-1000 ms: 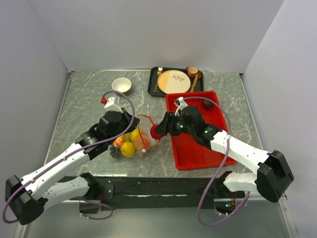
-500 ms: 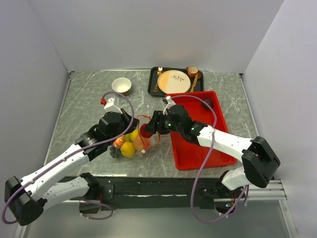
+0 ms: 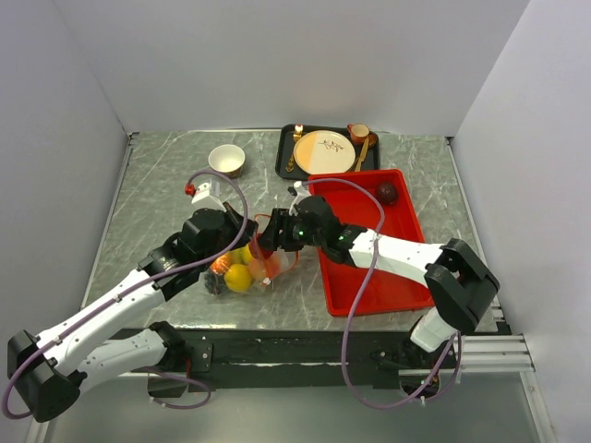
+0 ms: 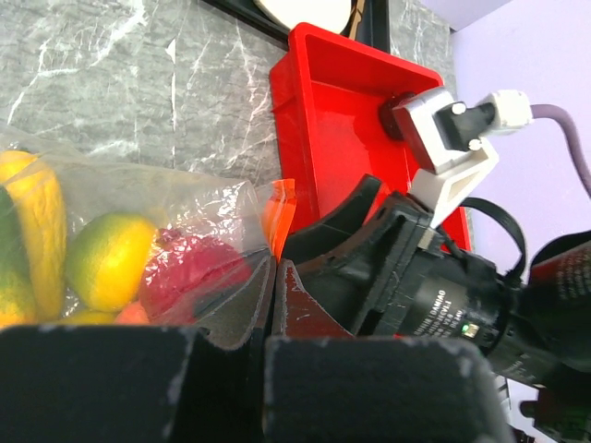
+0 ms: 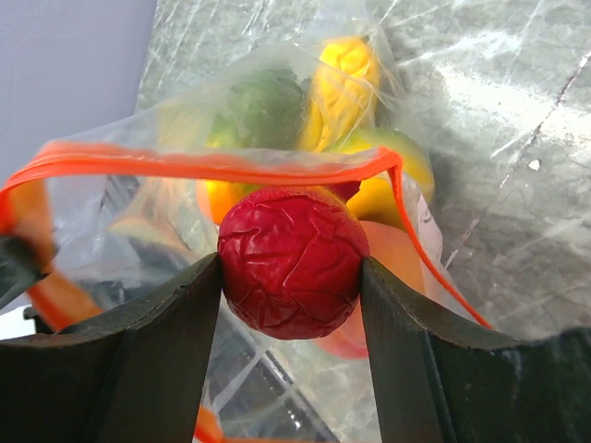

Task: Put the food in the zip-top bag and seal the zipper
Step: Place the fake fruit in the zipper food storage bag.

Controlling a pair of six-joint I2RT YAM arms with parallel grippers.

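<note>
The zip-top bag (image 3: pixel 242 269) lies mid-table with several toy fruits inside: a yellow lemon (image 3: pixel 237 277), a peach (image 3: pixel 222 264) and a dark grape bunch (image 3: pixel 214 284). My left gripper (image 3: pixel 246 234) is shut on the bag's edge by the mouth; in the left wrist view (image 4: pixel 272 266) its fingers pinch the clear plastic beside the orange-red zipper (image 4: pixel 278 210). My right gripper (image 3: pixel 269 242) is shut on the red apple (image 5: pixel 291 261) and holds it in the bag's open mouth, just under the zipper strip (image 5: pixel 212 164). The white slider tab is visible at the front of the bag.
A red tray (image 3: pixel 369 277) lies right of the bag, with a dark plum (image 3: pixel 386 192) in its far corner. Behind it a black tray (image 3: pixel 284 164) holds a cream plate (image 3: pixel 325 150), cutlery and a cup (image 3: pixel 358 133). A white bowl (image 3: pixel 226 159) stands at the back left.
My right gripper has carried the red apple left, from the red tray's edge to the bag's mouth. The left gripper has kept its hold on the bag.
</note>
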